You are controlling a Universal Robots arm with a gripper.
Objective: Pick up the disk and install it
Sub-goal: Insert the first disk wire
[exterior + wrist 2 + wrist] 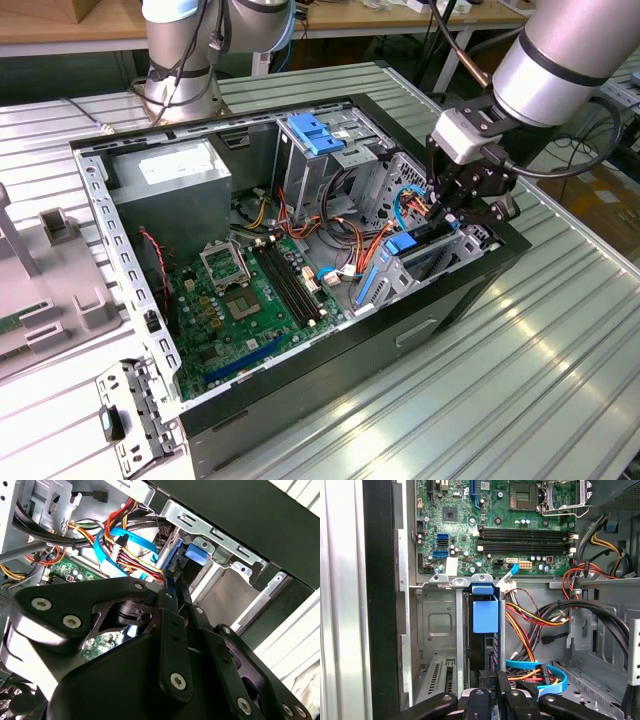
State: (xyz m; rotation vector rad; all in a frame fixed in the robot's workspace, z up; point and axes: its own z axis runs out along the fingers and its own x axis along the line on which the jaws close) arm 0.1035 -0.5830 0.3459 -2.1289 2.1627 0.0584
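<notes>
Tool (452, 212) positioned inside open computer case (400, 345) at the exterior view's right, fingers clamped on the disk (485, 622). Disk stands on edge, partly seated in the grey drive bay (437, 630) beside the motherboard (510, 525). Case rests on ribbed worktop (540, 380)

The arm (560, 55) is a thick silver-grey tube ending in a light grey wrist block (462, 135), with black cables looping beside it. The gripper (452, 205) is matte black: angular linked bars joined by round silver screws, clearest in the second wrist view.
</notes>
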